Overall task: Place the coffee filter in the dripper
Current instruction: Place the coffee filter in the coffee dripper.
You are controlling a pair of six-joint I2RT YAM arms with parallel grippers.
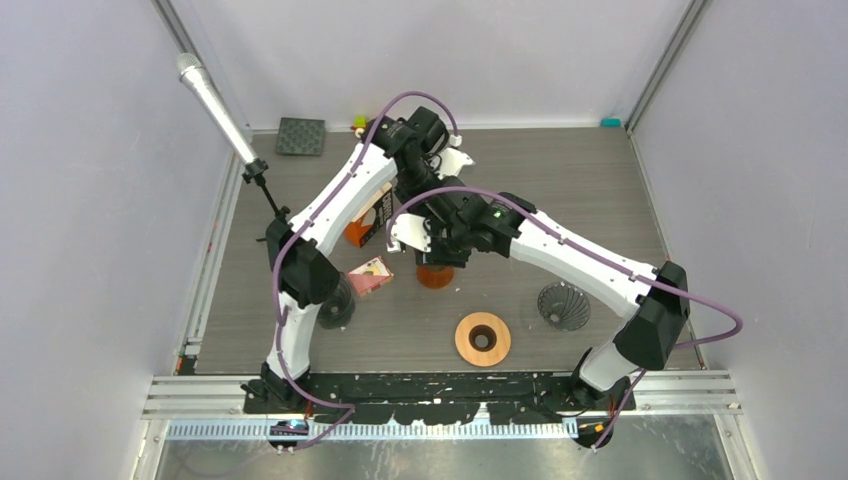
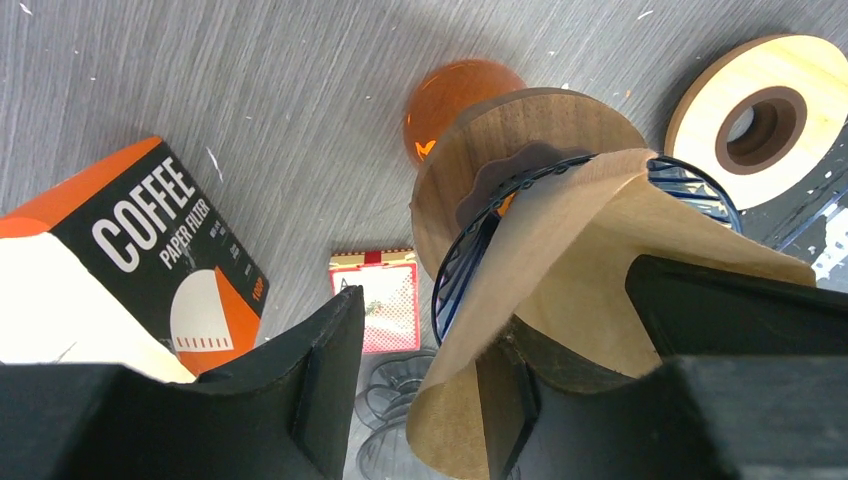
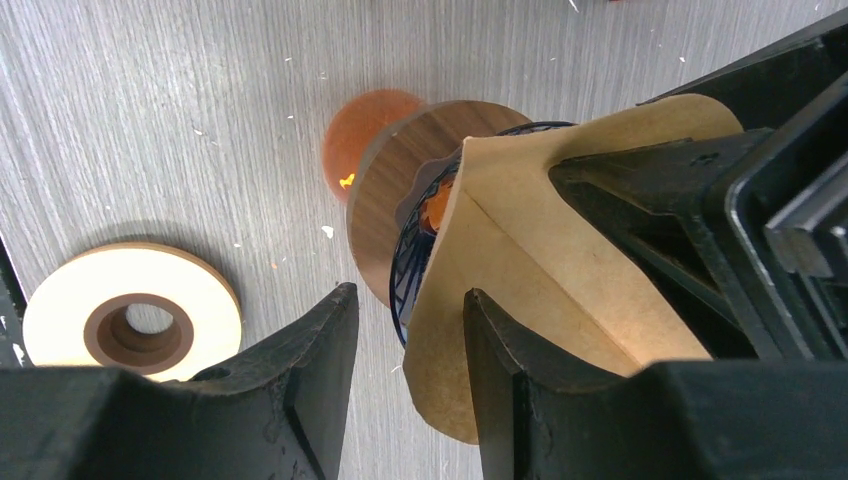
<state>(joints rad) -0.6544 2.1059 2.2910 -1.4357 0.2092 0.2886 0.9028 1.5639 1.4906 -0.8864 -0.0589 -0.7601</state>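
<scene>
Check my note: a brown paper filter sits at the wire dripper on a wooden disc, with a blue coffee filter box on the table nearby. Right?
One slip: the box is orange, black and white, not blue, as the left wrist view shows. The rest stands: the brown paper filter sits at the wire dripper on the wooden disc, with the box on the table nearby.

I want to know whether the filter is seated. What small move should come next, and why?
Probably press the paper filter down with the left fingers. It leans out of the wire dripper, only partly in, and those fingers stand apart, not clamping it.
</scene>
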